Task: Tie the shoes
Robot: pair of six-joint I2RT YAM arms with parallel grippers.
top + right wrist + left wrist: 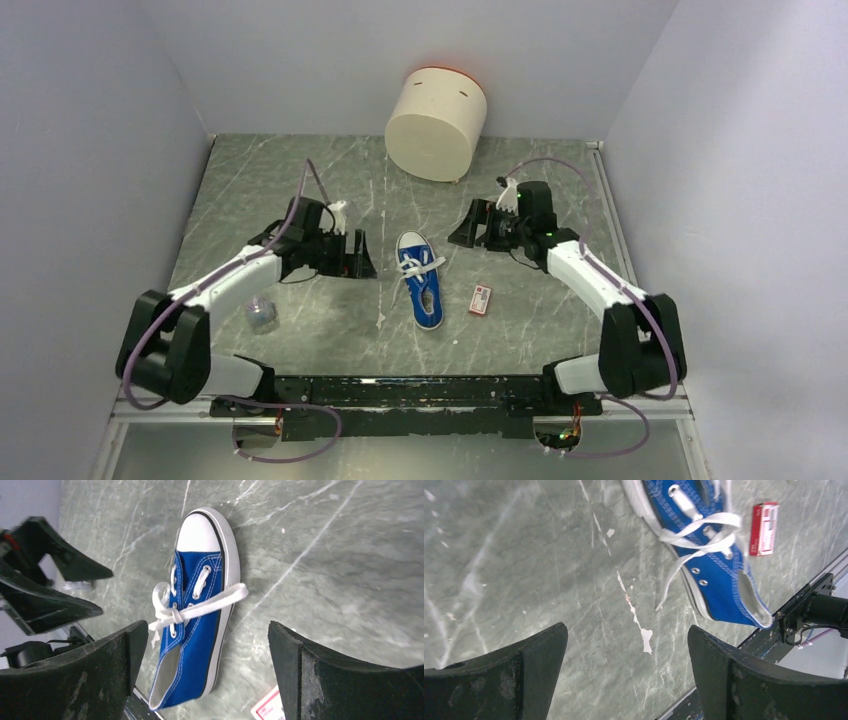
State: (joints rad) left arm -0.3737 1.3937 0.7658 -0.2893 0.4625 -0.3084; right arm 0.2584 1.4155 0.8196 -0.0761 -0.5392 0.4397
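Both grippers empty, jaws spread: left gripper [354, 262] at 9 o'clock of blue sneaker [424, 295], right gripper [466, 233] at 2 o'clock, probably drawing back after tying the white laces [417, 268].

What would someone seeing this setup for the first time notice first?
The small blue sneaker at the middle of the marbled table, white laces tied in a bow across it, draws the eye first. The left gripper and right gripper sit open on either side of it, holding nothing. A big cream cylinder stands by the back wall, and a red-and-white packet lies just right of the shoe.
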